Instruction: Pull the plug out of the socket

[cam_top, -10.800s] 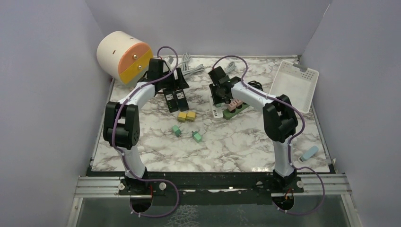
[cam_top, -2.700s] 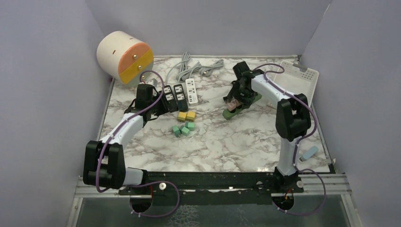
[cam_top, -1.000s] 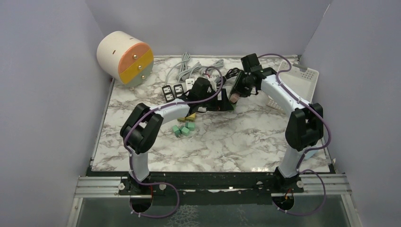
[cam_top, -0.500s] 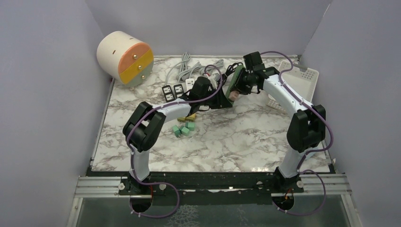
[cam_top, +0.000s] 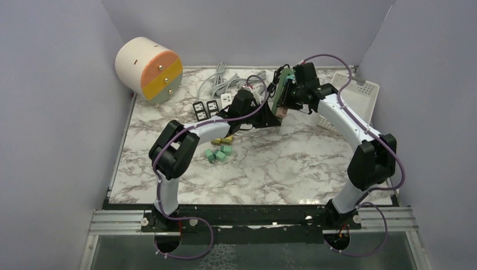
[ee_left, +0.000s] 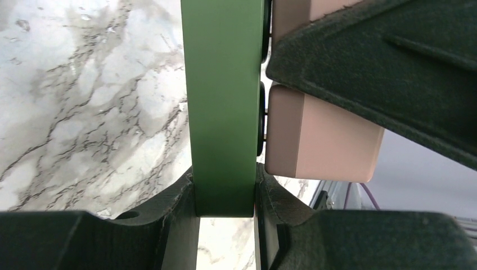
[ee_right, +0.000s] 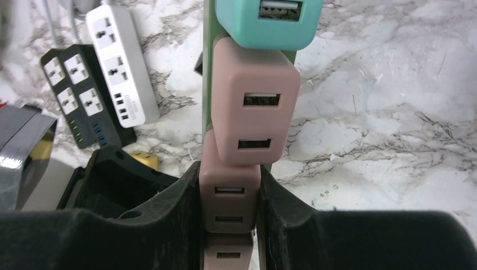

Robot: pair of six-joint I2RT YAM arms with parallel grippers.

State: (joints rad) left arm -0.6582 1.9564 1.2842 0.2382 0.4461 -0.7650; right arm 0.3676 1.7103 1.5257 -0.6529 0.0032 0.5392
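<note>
My left claw (ee_left: 224, 194) is clamped across the bare end of the green power strip (ee_left: 222, 84), which hangs edge-up in the air over the back of the marble table (ee_right: 394, 112). My right claw (ee_right: 229, 188) is closed on the small pink plug (ee_right: 229, 216), seated on the strip's face. Just above it sit a larger pink adapter (ee_right: 256, 104) and a teal adapter (ee_right: 269, 19). Well below lie a white power strip (ee_right: 121, 67) and a black power strip (ee_right: 73, 93). My worry is the left grip: it holds only the strip's tip, so a hard or crooked pull may twist the strip loose, or bind the prongs. The right pads could also catch the crowded neighbour.
</note>
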